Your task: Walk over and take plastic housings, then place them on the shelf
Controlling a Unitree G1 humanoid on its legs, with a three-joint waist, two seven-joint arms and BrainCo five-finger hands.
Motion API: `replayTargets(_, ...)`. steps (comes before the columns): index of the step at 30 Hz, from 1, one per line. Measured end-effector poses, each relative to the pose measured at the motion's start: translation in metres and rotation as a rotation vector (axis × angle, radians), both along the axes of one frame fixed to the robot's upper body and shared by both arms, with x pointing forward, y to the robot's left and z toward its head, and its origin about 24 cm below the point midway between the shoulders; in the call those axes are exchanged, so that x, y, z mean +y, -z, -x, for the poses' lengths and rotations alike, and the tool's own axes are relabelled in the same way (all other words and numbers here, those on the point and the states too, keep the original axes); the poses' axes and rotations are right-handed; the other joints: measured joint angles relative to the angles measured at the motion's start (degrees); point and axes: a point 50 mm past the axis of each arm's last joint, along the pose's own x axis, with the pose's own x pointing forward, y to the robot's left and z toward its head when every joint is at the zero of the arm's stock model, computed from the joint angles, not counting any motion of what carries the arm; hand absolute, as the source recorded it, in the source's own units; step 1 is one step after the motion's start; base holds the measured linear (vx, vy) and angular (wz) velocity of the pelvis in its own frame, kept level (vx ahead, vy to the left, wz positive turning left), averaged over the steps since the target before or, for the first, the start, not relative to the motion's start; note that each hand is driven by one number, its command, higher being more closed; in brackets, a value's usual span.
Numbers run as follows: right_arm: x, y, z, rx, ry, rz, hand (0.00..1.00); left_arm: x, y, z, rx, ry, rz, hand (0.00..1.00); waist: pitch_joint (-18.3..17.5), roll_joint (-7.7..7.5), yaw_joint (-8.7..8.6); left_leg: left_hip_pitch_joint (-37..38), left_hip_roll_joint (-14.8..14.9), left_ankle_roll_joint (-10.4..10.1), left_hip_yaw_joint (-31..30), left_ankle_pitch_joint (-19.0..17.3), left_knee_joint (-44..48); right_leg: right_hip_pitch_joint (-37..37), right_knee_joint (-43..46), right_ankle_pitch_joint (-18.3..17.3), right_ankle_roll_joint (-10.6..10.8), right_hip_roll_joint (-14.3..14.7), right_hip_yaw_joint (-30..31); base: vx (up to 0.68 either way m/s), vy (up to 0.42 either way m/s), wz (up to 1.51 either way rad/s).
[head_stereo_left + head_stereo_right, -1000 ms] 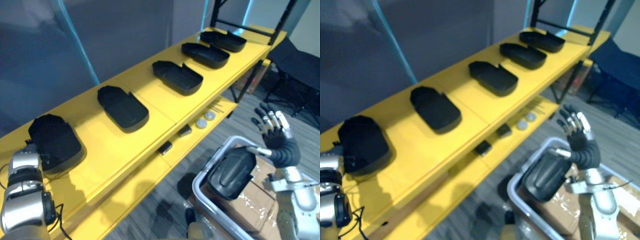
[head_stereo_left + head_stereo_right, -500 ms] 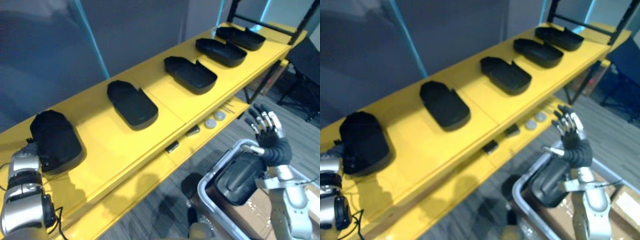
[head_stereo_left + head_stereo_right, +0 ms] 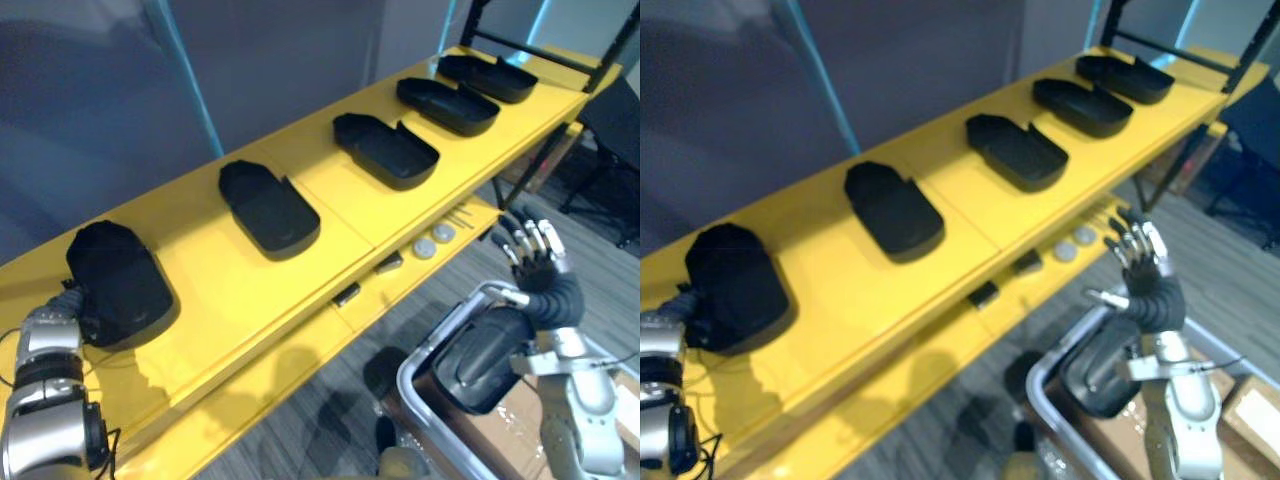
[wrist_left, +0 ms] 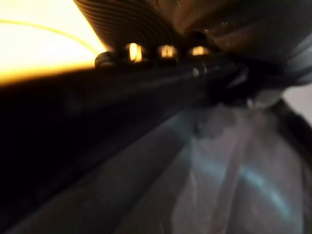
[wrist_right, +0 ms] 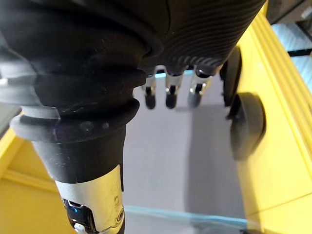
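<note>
**Placing housings along the yellow shelf**

Starting at the far left: finding the left hand (image 3: 60, 310) tucked against the near end of the leftmost housing (image 3: 122, 285), itself lying open side up on the top board of the yellow shelf (image 3: 215, 290). Reading those fingers as grasping the shell.

Moving rightward along the board: passing the second housing (image 3: 268, 207), third housing (image 3: 385, 150), fourth housing (image 3: 447, 105) and fifth housing (image 3: 497, 77), lying apart in a row.

Arriving at the right: finding the right hand (image 3: 540, 268) raised, fingers straight and spread, gripping nothing, just above the binned housing (image 3: 478, 348) leaning in the grey bin (image 3: 415, 362).

Judging these shells as light, stiff, thin-walled and probably slick. Favouring a hold across the narrow width at the rim, thumb on one side wall and fingers on the other. Avoiding pinching the smooth dome.
</note>
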Motion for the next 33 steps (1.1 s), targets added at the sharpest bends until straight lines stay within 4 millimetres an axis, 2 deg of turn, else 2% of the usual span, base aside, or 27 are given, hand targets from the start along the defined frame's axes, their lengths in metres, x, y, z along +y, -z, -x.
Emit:
replayTargets(11,0.002,0.000,-0.001,0.005,-0.001,-0.003,0.00,-0.001,0.001,0.001,0.011,0.046,0.017,1.00,-0.18,0.29,0.16,-0.57,-0.04,0.03,-0.56,0.03,0.08,-0.05,-0.03,0.06,0.04,-0.11,-0.66,-0.02,-0.006,0.02)
replayTargets(12,0.002,0.000,-0.002,0.005,-0.001,-0.002,0.00,-0.001,0.001,0.001,0.011,0.051,0.020,0.00,-0.21,0.34,0.16,-0.66,-0.04,0.03,-0.67,0.04,0.09,-0.07,-0.03,0.06,0.04,-0.12,-0.76,-0.02,-0.011,0.03)
replayTargets(18,0.002,0.001,-0.003,0.010,0.014,-0.010,0.00,0.000,0.005,0.005,0.012,0.046,0.013,0.00,-0.54,0.86,0.17,-0.70,-0.03,0.03,-0.73,0.05,0.09,-0.09,-0.04,0.07,0.03,-0.11,-0.84,0.00,0.000,0.00)
replayTargets(28,0.001,0.002,-0.003,0.014,0.012,-0.008,0.00,0.005,0.004,0.008,-0.019,-0.018,-0.068,0.00,-0.61,0.82,0.17,-0.81,-0.03,0.03,-0.27,0.05,0.05,-0.54,-0.03,0.27,-0.03,-0.04,-0.39,-0.02,-0.005,-0.02)
replayTargets(33,-0.002,0.010,-0.004,0.048,0.018,-0.011,0.00,0.006,-0.004,0.005,-0.163,-0.094,-0.124,0.00,-1.19,0.53,0.31,-0.86,-0.07,0.04,-0.32,0.07,0.00,-0.56,-0.04,0.29,-0.03,-0.08,-0.42,0.00,0.000,0.00)
